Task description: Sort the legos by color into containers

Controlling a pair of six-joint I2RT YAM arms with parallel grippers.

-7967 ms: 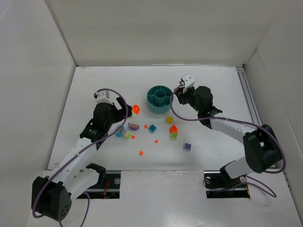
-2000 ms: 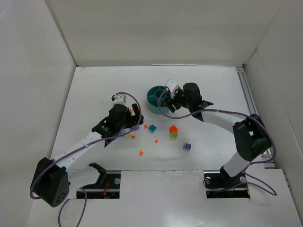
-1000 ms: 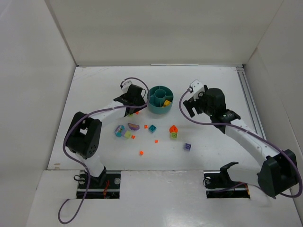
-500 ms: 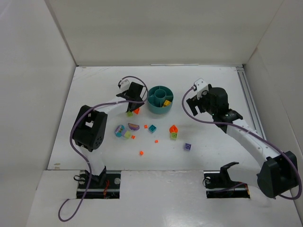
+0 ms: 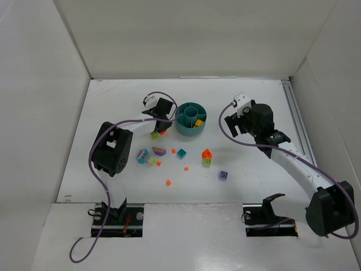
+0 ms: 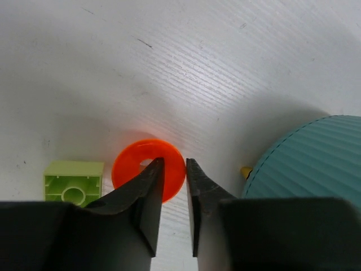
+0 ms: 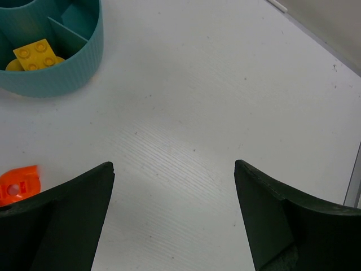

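Orange ring (image 6: 148, 172): flat, hole up, beside dish (image 6: 307, 158).
Left gripper (image 6: 172, 164): jaws narrow over ring, grip unclear.
Right gripper (image 7: 174, 169): jaws wide.
Right wrist view alone: yellow brick (image 7: 38, 53) studs upward, in dish.

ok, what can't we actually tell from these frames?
- Left wrist: whether the left gripper really grips the orange disc; its fingers cover part of it.
- Left wrist: the inside of the dish, hidden by its own wall.
- Right wrist: most dish compartments, cut off at the top-left corner; the wedge with the yellow brick and parts of the centre cup and the next wedge show.
- Right wrist: the orange piece, partly behind a finger of the right gripper.
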